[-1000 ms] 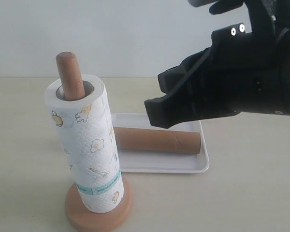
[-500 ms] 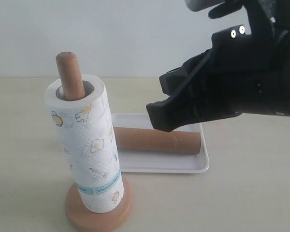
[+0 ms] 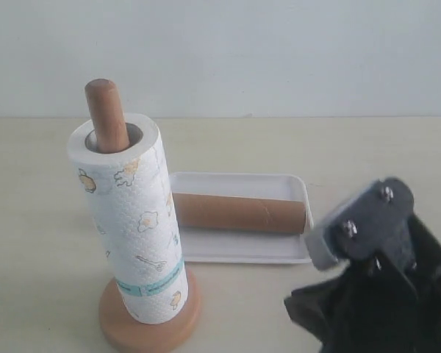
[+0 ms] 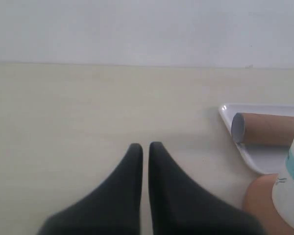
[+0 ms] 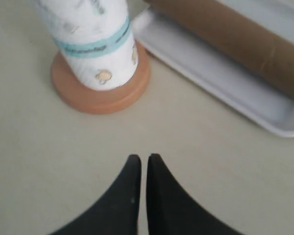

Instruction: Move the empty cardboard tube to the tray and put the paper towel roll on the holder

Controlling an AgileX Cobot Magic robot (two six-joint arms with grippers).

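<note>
The paper towel roll [image 3: 132,228] stands upright on the holder [image 3: 151,327], whose dowel pokes out of the roll's core. To its right, the empty cardboard tube [image 3: 239,212] lies lengthwise in the white tray [image 3: 242,250]. My right gripper [image 5: 140,157] is shut on nothing, well above the table in front of the holder's base [image 5: 100,95] and the tray [image 5: 210,83]; its arm [image 3: 382,294] fills the exterior view's lower right. Over bare table, away from the tray [image 4: 252,156] and tube [image 4: 267,128], my left gripper [image 4: 145,146] is also shut on nothing. It is outside the exterior view.
The beige table [image 3: 367,154] runs back to a pale wall. The roll [image 4: 291,181] and holder base [image 4: 259,205] sit at the edge of the left wrist view, next to the tray's near corner.
My right arm has dropped from high above the tray at the upper right to above the table's front right. Roll, holder, tube and tray have not moved.
</note>
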